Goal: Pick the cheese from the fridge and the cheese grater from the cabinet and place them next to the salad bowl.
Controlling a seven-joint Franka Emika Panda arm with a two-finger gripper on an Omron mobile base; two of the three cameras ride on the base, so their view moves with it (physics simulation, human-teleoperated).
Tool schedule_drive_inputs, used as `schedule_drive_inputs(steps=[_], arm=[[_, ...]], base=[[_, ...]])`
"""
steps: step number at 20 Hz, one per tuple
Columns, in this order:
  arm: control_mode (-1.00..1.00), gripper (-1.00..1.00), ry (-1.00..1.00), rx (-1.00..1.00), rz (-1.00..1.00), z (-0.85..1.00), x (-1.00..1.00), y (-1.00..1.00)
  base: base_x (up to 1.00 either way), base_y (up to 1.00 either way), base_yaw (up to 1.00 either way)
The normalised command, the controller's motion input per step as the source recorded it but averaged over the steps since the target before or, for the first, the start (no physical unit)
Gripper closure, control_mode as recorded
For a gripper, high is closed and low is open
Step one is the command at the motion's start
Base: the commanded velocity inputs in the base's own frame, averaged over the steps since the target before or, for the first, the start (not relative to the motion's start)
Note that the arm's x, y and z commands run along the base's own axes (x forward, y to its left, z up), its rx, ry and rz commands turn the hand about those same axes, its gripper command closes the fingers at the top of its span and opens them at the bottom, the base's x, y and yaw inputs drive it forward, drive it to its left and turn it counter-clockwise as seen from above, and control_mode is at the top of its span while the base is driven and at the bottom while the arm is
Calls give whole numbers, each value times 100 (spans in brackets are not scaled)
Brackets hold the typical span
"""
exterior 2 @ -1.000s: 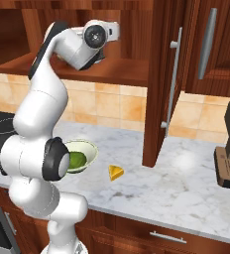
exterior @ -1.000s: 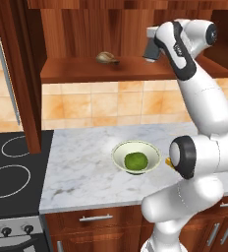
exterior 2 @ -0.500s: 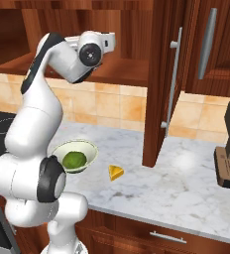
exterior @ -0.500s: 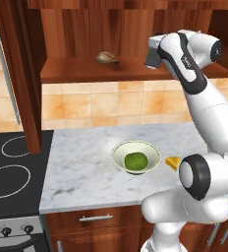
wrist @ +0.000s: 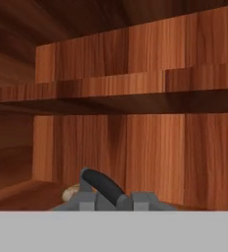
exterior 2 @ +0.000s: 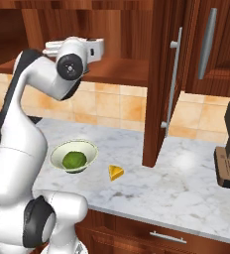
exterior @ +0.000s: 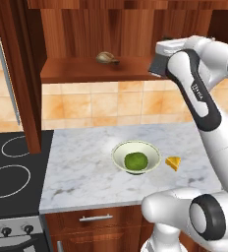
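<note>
Hand view puts the gripper (wrist: 114, 201) nearest: its dark fingertips (wrist: 88, 201) sit close together with the black arched handle of the cheese grater (wrist: 102, 186) between them — pinching it, as far as this view lets me judge, just in front of the cabinet (wrist: 135, 88). Beyond it a pale brown lump (wrist: 71, 193) lies on the cabinet shelf (wrist: 17, 191), near the grater's side. In the left base view the grater's grey body (exterior: 160, 64) hangs at the shelf's front edge, and below on the tabletop (exterior: 86, 167) the cheese (exterior: 173, 162) already rests just beside the salad bowl (exterior: 135, 156). The step in hand looks like carrying the grater down: hold it clear of the shelf lip, keep it upright, and set it on bare marble near the bowl — not on the cheese.
</note>
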Motion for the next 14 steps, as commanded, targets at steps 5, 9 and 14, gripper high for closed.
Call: schedule_drive_inputs(steps=[5,9,14], arm=[[-100,100,10,0,0,-23,-100,3],[-100,100,0,-2,4,-52,-60,12],[-100,100,2,-2,5,-39,-7,13]], base=[[0,0,0],[0,0,0],[0,0,0]])
